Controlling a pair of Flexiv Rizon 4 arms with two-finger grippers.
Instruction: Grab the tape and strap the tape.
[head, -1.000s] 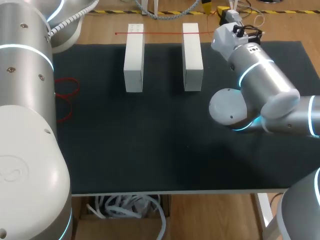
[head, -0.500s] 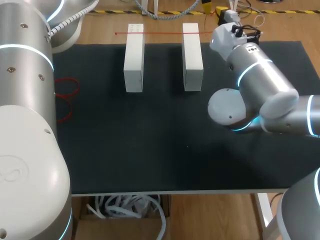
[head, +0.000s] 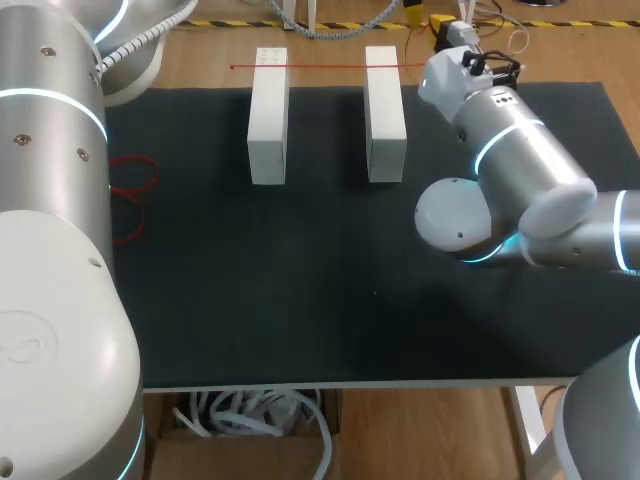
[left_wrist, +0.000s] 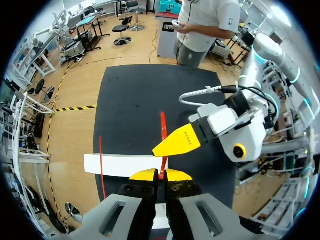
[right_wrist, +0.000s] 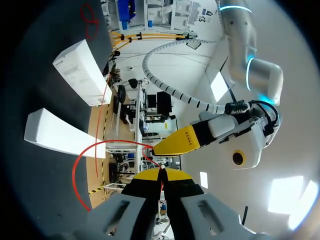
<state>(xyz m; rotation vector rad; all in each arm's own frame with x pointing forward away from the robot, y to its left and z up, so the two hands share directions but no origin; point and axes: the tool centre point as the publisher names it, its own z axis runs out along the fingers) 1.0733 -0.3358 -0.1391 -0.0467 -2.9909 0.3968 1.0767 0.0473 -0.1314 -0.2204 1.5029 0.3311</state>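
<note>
A thin, straight red piece lies across the far ends of two white blocks, one on the left (head: 268, 120) and one on the right (head: 385, 115). My right gripper (right_wrist: 161, 172) is shut on one end of the tape, a separate red strap, which curls out in a loop (right_wrist: 75, 170) beside it. It sits past the right block at the mat's far edge (head: 445, 25). My left gripper (left_wrist: 160, 174) is shut on the red strap (left_wrist: 163, 127) right next to it. A yellow finger (left_wrist: 177, 142) of my right gripper points in just ahead of the left one.
The black mat (head: 300, 300) covers the table. Loose red strap loops (head: 130, 185) lie at its left edge beside my left arm (head: 50, 250). My right arm's elbow (head: 460, 215) hangs over the mat's right half.
My right arm's wrist has edged very slightly to the left. The straight red piece and blocks have not moved.
</note>
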